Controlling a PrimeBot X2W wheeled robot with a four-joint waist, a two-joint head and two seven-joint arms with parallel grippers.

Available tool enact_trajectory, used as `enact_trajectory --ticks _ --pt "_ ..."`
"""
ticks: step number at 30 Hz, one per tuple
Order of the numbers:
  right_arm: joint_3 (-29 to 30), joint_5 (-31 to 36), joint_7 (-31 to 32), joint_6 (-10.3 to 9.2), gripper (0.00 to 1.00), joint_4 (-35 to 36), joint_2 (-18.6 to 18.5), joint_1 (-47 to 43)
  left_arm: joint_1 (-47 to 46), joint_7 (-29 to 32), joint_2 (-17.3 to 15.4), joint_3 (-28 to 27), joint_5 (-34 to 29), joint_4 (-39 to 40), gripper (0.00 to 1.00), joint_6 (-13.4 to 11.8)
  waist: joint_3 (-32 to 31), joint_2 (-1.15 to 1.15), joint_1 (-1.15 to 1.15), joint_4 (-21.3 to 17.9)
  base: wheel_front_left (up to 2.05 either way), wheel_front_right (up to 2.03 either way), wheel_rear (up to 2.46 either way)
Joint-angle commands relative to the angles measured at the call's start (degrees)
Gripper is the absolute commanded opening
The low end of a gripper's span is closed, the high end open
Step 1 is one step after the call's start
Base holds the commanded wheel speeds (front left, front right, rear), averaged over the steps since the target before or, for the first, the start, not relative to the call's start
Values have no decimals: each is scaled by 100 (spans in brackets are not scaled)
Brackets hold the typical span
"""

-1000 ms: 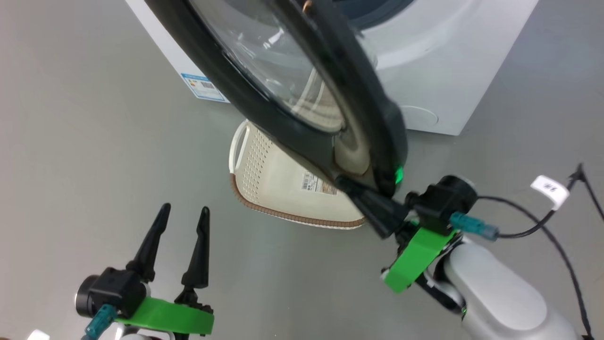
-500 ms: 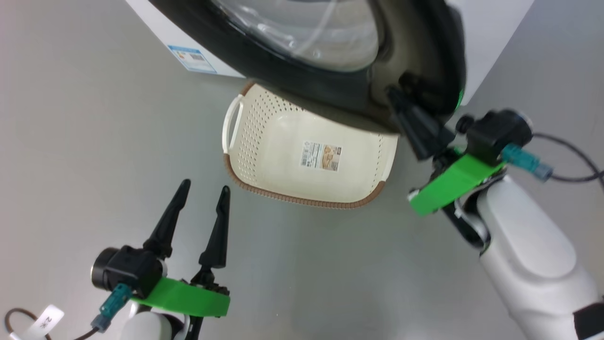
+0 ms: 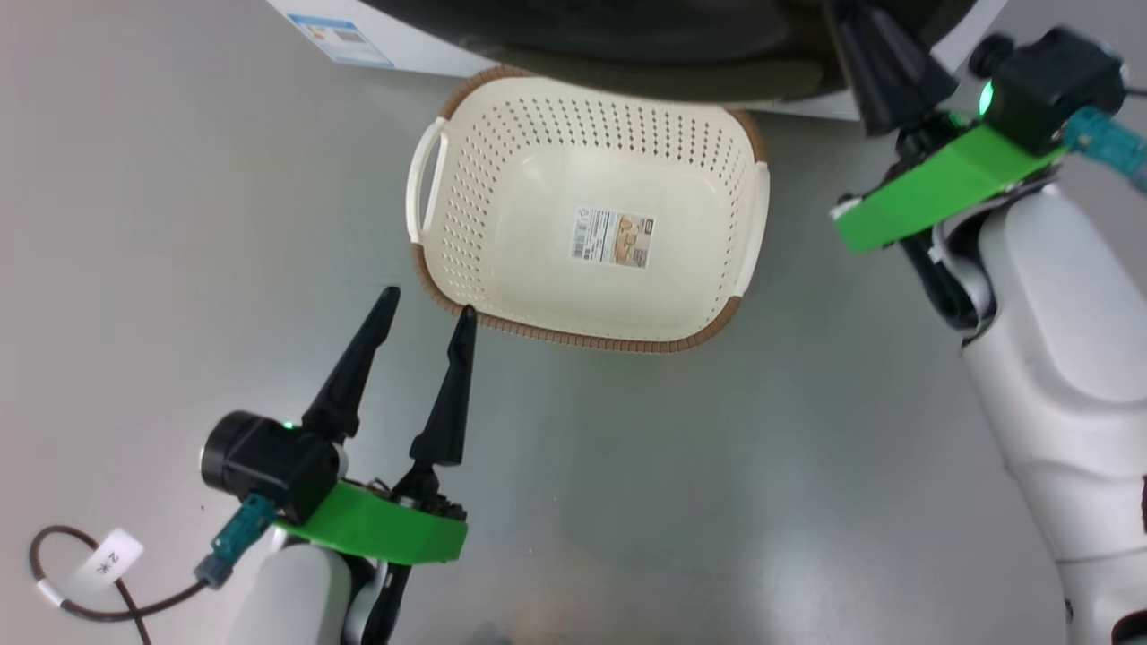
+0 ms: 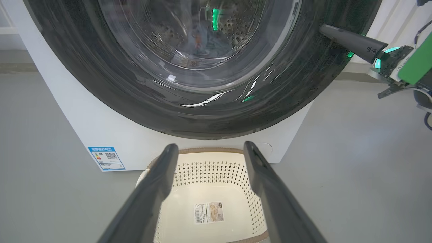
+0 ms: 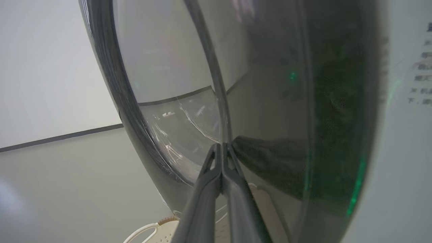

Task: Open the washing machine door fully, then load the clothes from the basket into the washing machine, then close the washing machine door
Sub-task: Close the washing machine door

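Swung toward the machine (image 4: 101, 135) since earlier, the glossy round door (image 4: 216, 114) is being touched, upper right, by the right gripper (image 4: 327, 31), jaws together; the left gripper (image 4: 209, 147) is being held, jaws apart, near the perforated basket (image 4: 202, 172).

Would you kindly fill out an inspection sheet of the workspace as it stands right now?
Surface: smooth, glossy grey floor.
Job's things: the basket stands before the washing machine and holds just its label sticker. The washing machine door is swung close to the machine front; whether it is latched cannot be told. A blurred blue-orange patch behind the glass is probably the clothes.
Clutter: nothing seen.
Grippers: the left gripper is open, short of the basket's near rim. The right gripper is shut, tips against the door's black rim.
Cables: a dark cable with a white tag by the left wrist.
Surroundings: a pale wall with a dark base line.
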State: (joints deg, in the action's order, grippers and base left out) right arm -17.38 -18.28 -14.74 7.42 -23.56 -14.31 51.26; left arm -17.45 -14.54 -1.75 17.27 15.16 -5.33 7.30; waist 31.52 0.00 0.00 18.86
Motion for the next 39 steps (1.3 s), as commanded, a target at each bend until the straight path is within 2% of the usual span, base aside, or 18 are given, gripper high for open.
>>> enact_trajectory --ticks 1,9,18,30,39 --pt "41 -27 -26 7 0 97 79 89 -100 -46 -113 -149 36 147 100 18 115 0 0 -1 0 0 0" --pt "353 2 -26 7 0 44 16 881 -368 -46 -113 6 87 217 100 18 435 0 0 21 0 0 0" --pt "313 -70 -26 7 0 -101 -91 1411 -452 -46 -113 61 128 198 100 18 530 0 0 -31 0 0 0" --pt "-295 -504 -26 7 0 -25 -99 855 -426 -46 -113 -123 111 173 100 18 276 0 0 -175 0 0 0" --pt "-436 -816 -26 7 0 303 -140 -134 -182 -46 -113 -434 -49 145 100 18 -250 0 0 -442 0 0 0"
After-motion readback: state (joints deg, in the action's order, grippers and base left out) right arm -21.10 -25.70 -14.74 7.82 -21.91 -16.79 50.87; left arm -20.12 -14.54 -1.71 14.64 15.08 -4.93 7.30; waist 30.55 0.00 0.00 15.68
